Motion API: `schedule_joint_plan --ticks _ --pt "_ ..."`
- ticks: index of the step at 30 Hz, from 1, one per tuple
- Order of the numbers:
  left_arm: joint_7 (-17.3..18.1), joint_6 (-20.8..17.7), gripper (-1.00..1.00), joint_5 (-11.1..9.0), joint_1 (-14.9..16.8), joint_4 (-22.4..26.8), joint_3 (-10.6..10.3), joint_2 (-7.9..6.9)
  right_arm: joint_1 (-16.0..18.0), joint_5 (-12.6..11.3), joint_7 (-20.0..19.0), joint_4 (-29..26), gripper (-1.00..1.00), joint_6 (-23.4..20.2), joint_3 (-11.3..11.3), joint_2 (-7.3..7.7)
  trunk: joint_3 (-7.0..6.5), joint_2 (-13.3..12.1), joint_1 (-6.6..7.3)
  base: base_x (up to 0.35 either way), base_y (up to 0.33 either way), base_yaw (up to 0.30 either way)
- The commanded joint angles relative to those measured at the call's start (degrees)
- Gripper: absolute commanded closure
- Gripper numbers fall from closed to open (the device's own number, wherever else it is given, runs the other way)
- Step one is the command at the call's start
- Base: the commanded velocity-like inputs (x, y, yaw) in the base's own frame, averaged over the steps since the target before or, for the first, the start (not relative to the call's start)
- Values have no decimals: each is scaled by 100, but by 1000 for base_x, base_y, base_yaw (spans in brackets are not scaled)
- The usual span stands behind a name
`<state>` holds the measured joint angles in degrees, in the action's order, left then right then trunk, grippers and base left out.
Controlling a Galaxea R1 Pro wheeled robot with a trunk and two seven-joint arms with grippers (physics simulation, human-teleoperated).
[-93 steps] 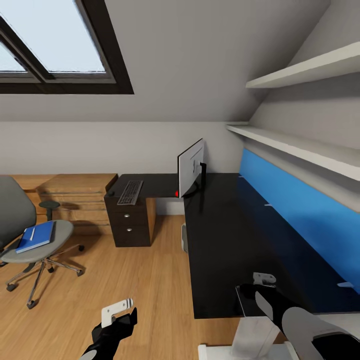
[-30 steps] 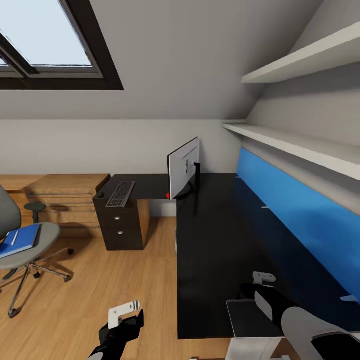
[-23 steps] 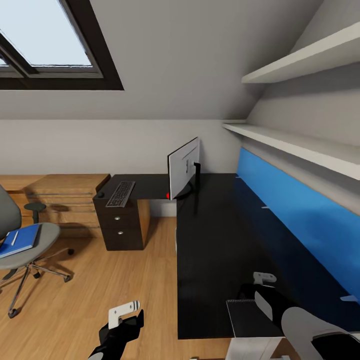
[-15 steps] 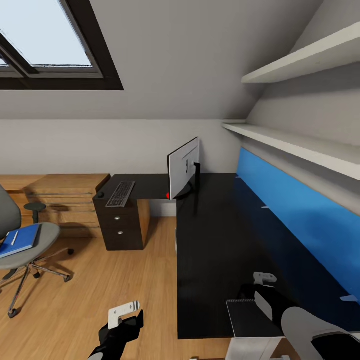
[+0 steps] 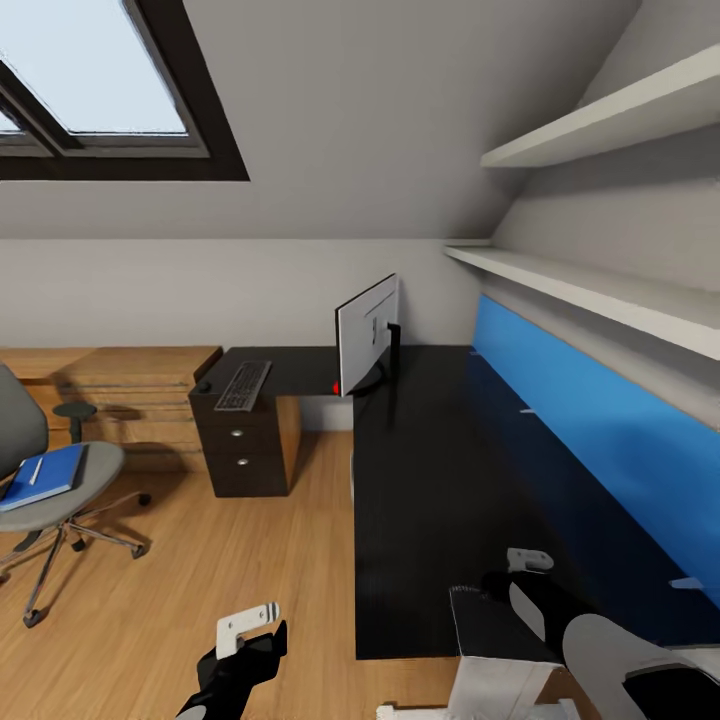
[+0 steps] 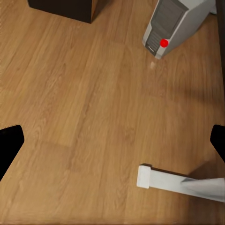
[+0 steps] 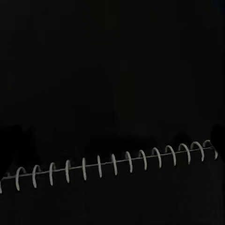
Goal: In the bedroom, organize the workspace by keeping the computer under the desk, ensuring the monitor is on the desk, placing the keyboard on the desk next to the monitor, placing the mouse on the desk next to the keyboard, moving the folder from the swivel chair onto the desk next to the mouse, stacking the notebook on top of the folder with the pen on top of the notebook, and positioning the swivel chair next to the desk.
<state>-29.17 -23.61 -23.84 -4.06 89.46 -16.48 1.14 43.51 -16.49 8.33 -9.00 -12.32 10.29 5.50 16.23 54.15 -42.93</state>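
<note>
The black desk (image 5: 430, 480) carries the monitor (image 5: 367, 335), the keyboard (image 5: 243, 385) and the small mouse (image 5: 204, 387) at its far end. A dark spiral-bound notebook (image 5: 488, 628) (image 7: 112, 165) lies at the near end, under my open right gripper (image 5: 527, 558) (image 7: 112, 140). At the left stands the swivel chair (image 5: 95, 465), with the blue folder (image 5: 48, 480) and the white pen (image 5: 33, 470) on its seat. The computer (image 6: 176, 23) stands on the floor at the desk's edge. My left gripper (image 5: 245, 622) (image 6: 112, 143) hangs open over the wooden floor.
A black drawer unit (image 5: 245, 450) stands under the keyboard, a light-wood chest (image 5: 130, 390) beside it. White shelves (image 5: 600, 290) and a blue wall panel (image 5: 600, 440) run along the desk's right side. The white foot of the desk's leg (image 6: 178, 180) lies over the floor.
The whole view has shifted a little, so the camera moved. Both arms hold the same pose, and nothing on the desk or chair has moved except the notebook.
</note>
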Motion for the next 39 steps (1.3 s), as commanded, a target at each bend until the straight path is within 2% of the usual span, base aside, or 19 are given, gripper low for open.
schedule_joint_plan --ticks 1,32,39 --pt "-42 -12 -100 -50 2 10 -4 0 0 -56 28 -14 -100 -38 43 3 6 5 2 -262 0 0" --pt "-38 -19 -100 -52 2 10 -4 0 0 -56 28 -14 -100 -11 40 3 6 5 2 -39 0 0" --pt "-37 -36 -100 -51 2 3 -8 8 0 -56 28 -19 -100 126 35 3 6 5 2 0 0 0"
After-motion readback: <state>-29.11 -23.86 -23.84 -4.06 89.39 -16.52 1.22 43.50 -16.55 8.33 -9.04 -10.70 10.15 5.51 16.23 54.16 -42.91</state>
